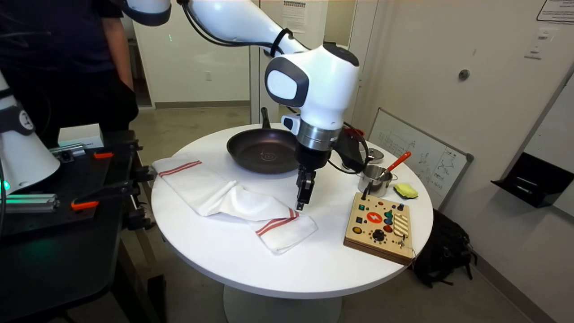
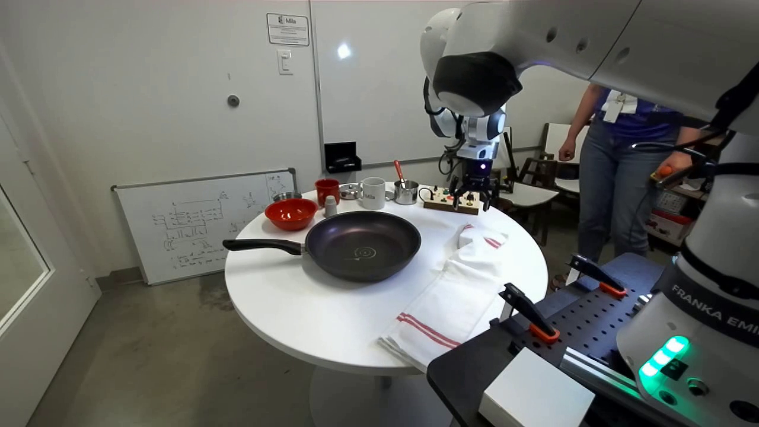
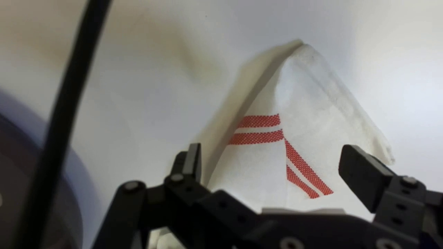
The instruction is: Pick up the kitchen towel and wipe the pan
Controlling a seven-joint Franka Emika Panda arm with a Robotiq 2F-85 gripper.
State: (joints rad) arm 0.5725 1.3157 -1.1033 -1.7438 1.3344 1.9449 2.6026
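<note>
Kitchen towel below spread claw; sign reads "Mila", arm base "FRANKA EMI"

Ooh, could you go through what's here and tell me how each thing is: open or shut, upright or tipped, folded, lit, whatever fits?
Gripper: open, holding nothing
Towel: rumpled, loosely folded
Pan: right side up, apart from the towel
Red bowl: right side up
Mug: upright
Pot: uncovered, red-handled utensil leaning in it
Switch board: lying flat; switch settings too small to tell
Base light: lit green
</note>
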